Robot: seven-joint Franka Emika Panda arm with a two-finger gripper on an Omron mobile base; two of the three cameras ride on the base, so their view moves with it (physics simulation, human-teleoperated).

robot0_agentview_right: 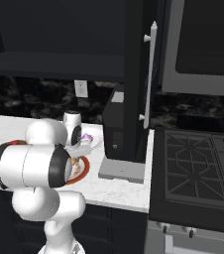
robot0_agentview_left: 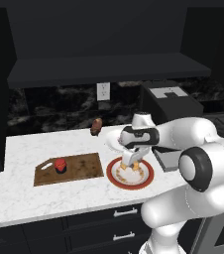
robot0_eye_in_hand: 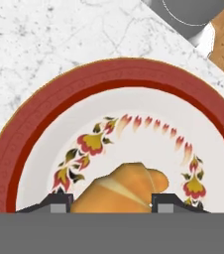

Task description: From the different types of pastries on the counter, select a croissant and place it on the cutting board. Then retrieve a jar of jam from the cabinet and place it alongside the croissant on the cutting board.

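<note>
Croissant (robot0_eye_in_hand: 121, 191) between parted pincer (robot0_eye_in_hand: 108, 202) tips (on red-rimmed plate (robot0_eye_in_hand: 44, 109)), already gripped

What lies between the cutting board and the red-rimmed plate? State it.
Bare white counter, in the left base view: the cutting board and the red-rimmed plate lie side by side, apart, with nothing between them.

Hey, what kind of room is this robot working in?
A rendered home kitchen: a gas stove beside a white marble-look counter, a cutting board, and a croissant on a red-rimmed plate.
</note>
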